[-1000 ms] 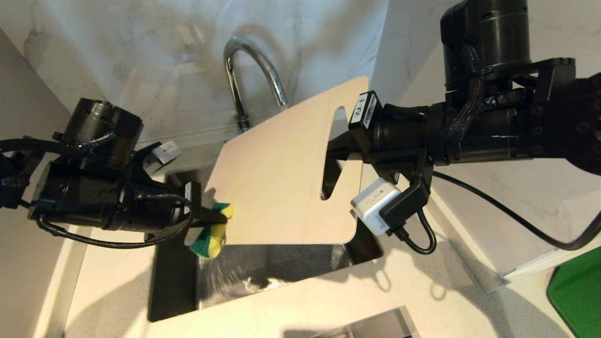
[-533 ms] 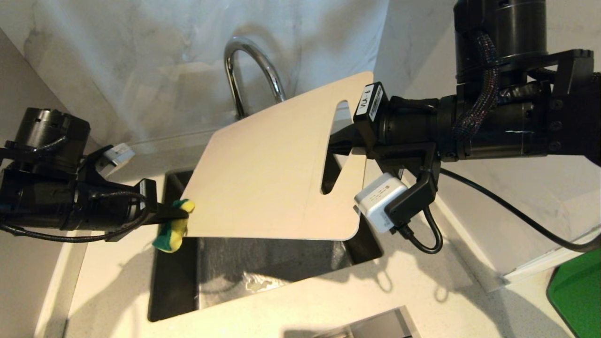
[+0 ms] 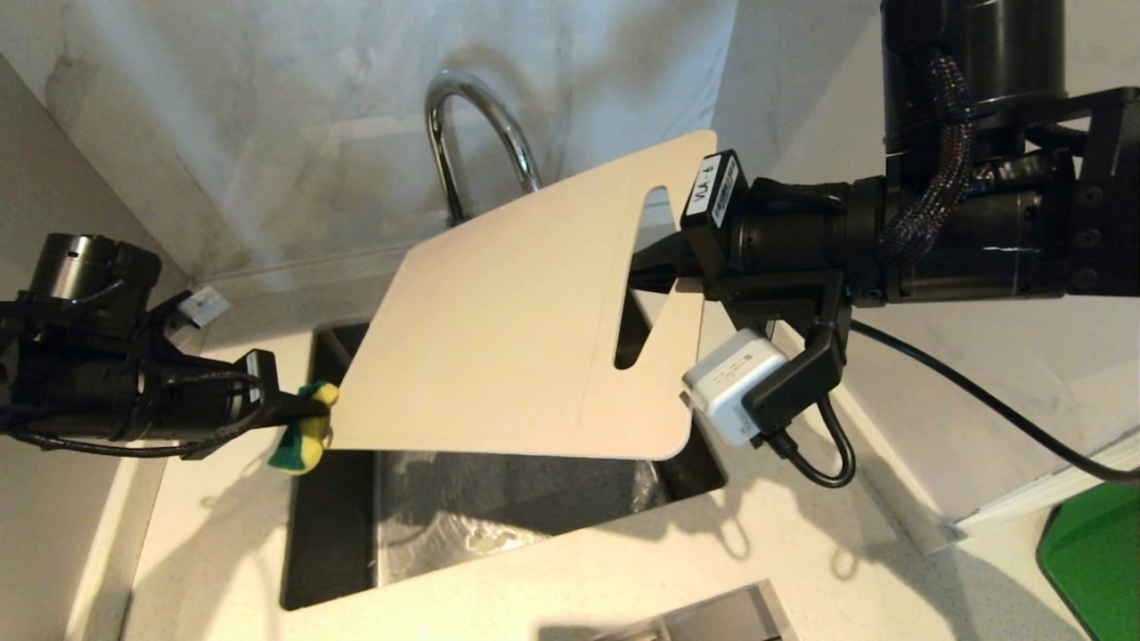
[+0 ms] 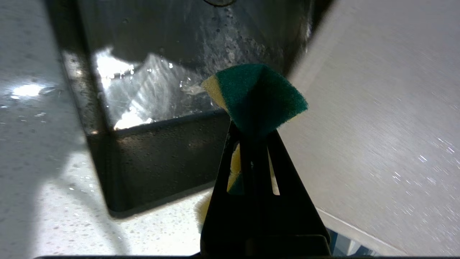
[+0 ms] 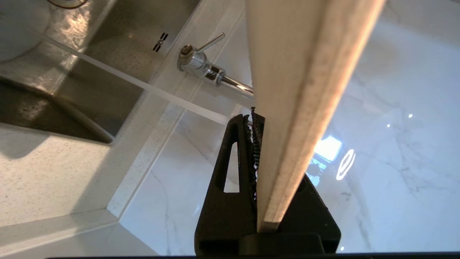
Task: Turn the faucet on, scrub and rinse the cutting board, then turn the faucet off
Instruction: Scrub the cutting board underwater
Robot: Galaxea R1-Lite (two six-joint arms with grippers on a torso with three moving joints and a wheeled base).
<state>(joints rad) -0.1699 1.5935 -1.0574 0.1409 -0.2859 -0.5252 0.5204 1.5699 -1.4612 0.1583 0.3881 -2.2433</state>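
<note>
The cutting board point(image 3: 508, 338), pale beige, hangs tilted over the sink point(image 3: 329, 552). My right gripper point(image 3: 655, 267) is shut on its edge by the handle slot; the right wrist view shows the board point(image 5: 302, 72) edge-on in the right gripper point(image 5: 267, 122). From the left, my left gripper point(image 3: 307, 409) is shut on a green-and-yellow sponge point(image 3: 298, 441) right at the board's lower left corner. In the left wrist view the sponge point(image 4: 257, 97) sticks out of the left gripper point(image 4: 251, 133) beside the board point(image 4: 377, 126). The chrome faucet point(image 3: 472, 116) arches behind the board, its base and lever point(image 5: 212, 41) showing.
Water glints on the steel sink floor point(image 3: 463, 534). Pale speckled countertop point(image 3: 579, 588) surrounds the sink, with a marble wall point(image 3: 267, 133) behind. A dark green flat thing point(image 3: 1095, 552) lies at the far right. A black cable point(image 3: 980, 409) hangs from the right arm.
My left arm has pulled back to the left with the sponge. The board's lower left corner has swung left and the right arm has lifted slightly. Both grips are unchanged.
</note>
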